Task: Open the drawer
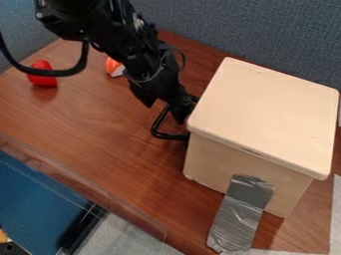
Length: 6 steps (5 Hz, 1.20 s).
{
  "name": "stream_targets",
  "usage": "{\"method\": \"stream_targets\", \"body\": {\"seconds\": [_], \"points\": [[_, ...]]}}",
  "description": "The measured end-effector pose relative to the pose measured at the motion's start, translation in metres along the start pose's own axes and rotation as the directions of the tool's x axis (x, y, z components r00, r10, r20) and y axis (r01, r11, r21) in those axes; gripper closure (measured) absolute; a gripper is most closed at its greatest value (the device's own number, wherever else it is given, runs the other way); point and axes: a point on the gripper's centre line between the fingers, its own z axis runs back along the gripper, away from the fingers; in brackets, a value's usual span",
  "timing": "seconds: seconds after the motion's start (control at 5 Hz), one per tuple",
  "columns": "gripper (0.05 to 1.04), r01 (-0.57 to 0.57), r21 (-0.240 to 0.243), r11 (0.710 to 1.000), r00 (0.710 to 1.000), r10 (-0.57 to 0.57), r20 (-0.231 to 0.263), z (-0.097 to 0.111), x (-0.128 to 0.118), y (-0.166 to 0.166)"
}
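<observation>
End effector (173, 112) sits at handle (170, 136), nine o'clock on box (266, 117), likely for pulling (opening and hold: can't tell); tape (238, 214) at six o'clock probably anchors box to bench (100, 119).

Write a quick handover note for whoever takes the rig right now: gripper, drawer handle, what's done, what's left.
Gripper: the black two-finger gripper is down at the handle, its tip between bar and box; grip unconfirmed.
Handle: black bent-bar handle, on the image-left side of the pale wooden box. Silver tape runs from the box onto the table.
Done: gripper positioned at the handle.
Left: no pulled-out drawer seen, so opening it likely remains; check from another angle.
</observation>
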Motion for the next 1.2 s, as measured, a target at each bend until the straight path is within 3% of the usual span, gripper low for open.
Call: {"method": "stream_targets", "body": {"seconds": [0.4, 0.8, 1.0, 1.2], "points": [[0.133, 0.003, 0.027, 1.0, 1.0, -0.003, -0.007, -0.013, -0.006, 0.004], [0.727, -0.009, 0.024, 1.0, 1.0, 0.01, -0.011, -0.013, -0.008, 0.009], [0.897, -0.043, 0.015, 0.999, 0.999, 0.043, -0.014, -0.012, -0.009, 0.012], [0.938, -0.053, 0.04, 0.998, 0.998, 0.053, 0.015, -0.004, -0.004, 0.024]]}}
